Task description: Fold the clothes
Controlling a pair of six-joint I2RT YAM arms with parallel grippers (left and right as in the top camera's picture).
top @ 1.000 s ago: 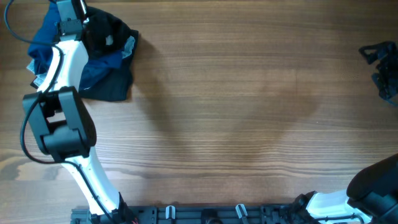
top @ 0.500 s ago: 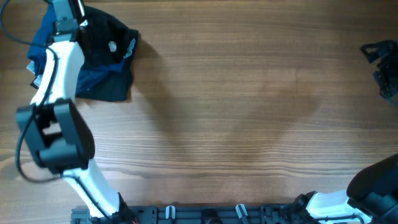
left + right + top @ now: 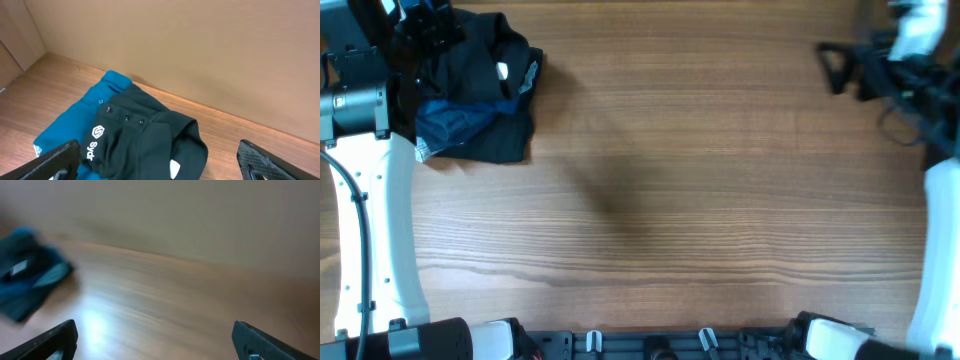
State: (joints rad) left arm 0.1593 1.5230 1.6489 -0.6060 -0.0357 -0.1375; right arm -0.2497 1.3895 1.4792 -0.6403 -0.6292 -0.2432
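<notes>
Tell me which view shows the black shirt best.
Left wrist: the black shirt lies close and sharp, buttons and white logo visible, atop a blue garment. Overhead shows it small at the table's corner, partly under the left arm. Right wrist shows only a blurred dark heap.

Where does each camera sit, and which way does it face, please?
Overhead: above the table, looking straight down; shows the left arm beside the clothes pile and the right gripper at the far right.
Left wrist: on the left arm, angled down at the black shirt lying on a blue garment; its open fingers frame the bottom.
Right wrist: blurred, looking low across the table toward the pile; open fingers at the bottom.
Shared: all three views show the clothes pile.
</notes>
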